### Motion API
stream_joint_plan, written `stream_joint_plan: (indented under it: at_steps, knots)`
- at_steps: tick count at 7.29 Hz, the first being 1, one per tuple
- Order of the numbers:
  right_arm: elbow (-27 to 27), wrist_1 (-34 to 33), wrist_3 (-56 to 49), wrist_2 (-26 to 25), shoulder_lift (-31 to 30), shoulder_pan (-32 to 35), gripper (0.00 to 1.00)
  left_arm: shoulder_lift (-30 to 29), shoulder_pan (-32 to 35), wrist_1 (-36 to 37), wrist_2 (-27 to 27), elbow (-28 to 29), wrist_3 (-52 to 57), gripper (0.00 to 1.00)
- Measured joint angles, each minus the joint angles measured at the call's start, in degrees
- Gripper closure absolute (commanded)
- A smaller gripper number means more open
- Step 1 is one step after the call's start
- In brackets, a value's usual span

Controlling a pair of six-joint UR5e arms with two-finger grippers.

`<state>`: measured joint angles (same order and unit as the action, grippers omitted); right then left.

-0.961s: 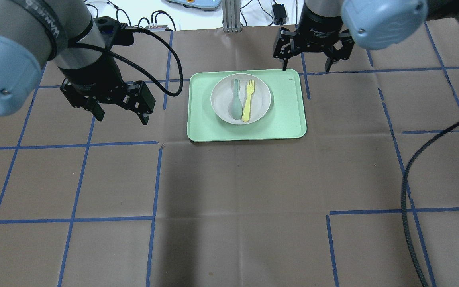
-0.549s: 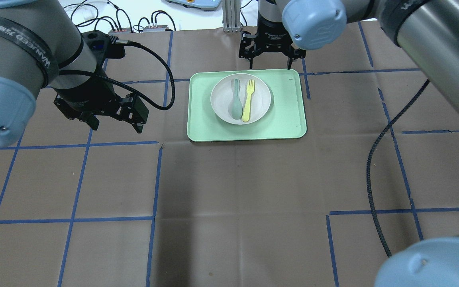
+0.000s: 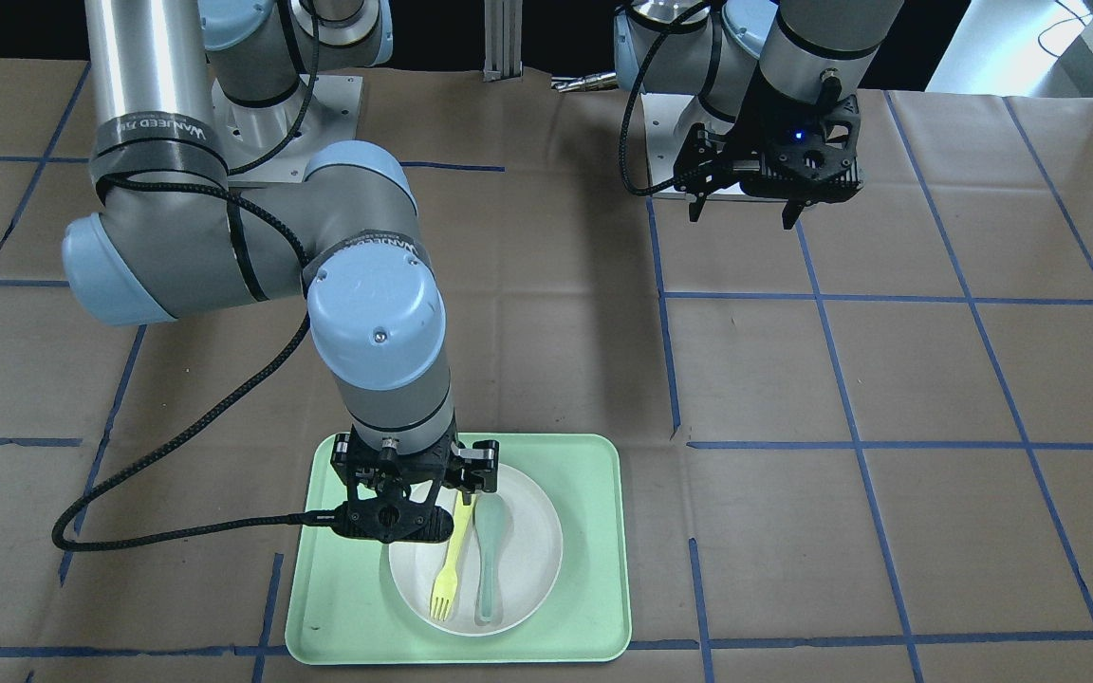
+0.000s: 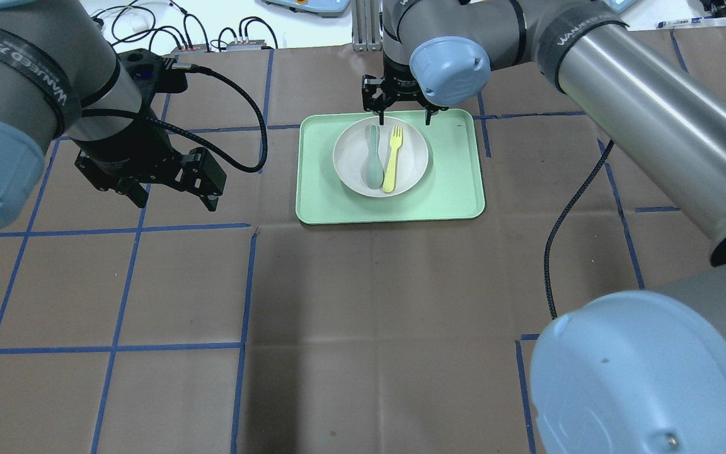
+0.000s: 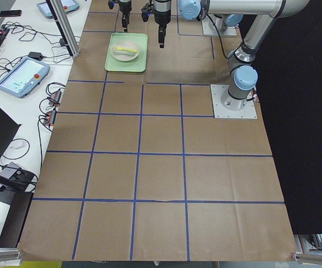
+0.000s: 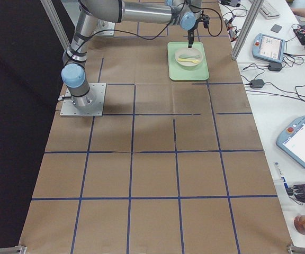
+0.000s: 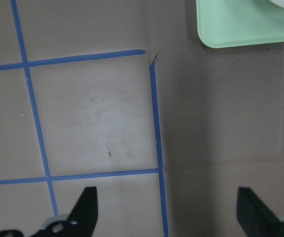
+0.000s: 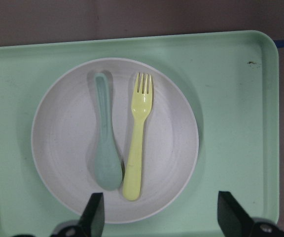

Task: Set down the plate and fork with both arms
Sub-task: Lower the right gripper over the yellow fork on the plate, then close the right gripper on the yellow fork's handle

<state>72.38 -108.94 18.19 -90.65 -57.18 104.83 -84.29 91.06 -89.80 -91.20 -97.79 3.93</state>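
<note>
Brown paper (image 4: 369, 296) crossed by blue tape (image 4: 117, 347) lies under everything. Of the two grippers, the left gripper (image 4: 176, 203) is furthest left in the overhead view. It hangs above bare paper with its jaws spread wide and nothing between them, well apart from the tray's left rim. At the middle lies one pale-green tray (image 4: 454, 186) carrying one off-white plate (image 4: 414, 161), with more bare tray to the plate's right than to its left. On the plate lie one grey-green spoon (image 4: 372, 157) and, just to its right, one yellow fork (image 4: 392, 159), tines pointing away from the robot. The right gripper (image 4: 404, 120) hovers above the plate, jaws released and empty. Open paper surrounds the tray on every side.
</note>
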Motion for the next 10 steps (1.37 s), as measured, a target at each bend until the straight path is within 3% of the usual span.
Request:
stream_joint_plan:
  at_steps: [2,4,7,10]
  knots:
    - [0.0,-3.2,0.0,-0.3,2.7,0.1,0.47,-0.1,0.0,0.0,0.1,0.0,0.0,0.00]
    - [0.0,-4.7,0.0,-0.8,4.7,0.4,0.47,-0.4,0.0,0.0,0.2,0.0,0.0,0.00]
    - [0.1,-8.4,0.1,-1.7,7.5,2.2,0.56,-0.9,0.0,0.0,0.7,0.0,-0.1,0.00]
    - [0.7,-9.1,0.1,-2.7,8.6,2.5,0.56,-1.4,0.0,0.3,1.7,0.1,-0.2,0.00]
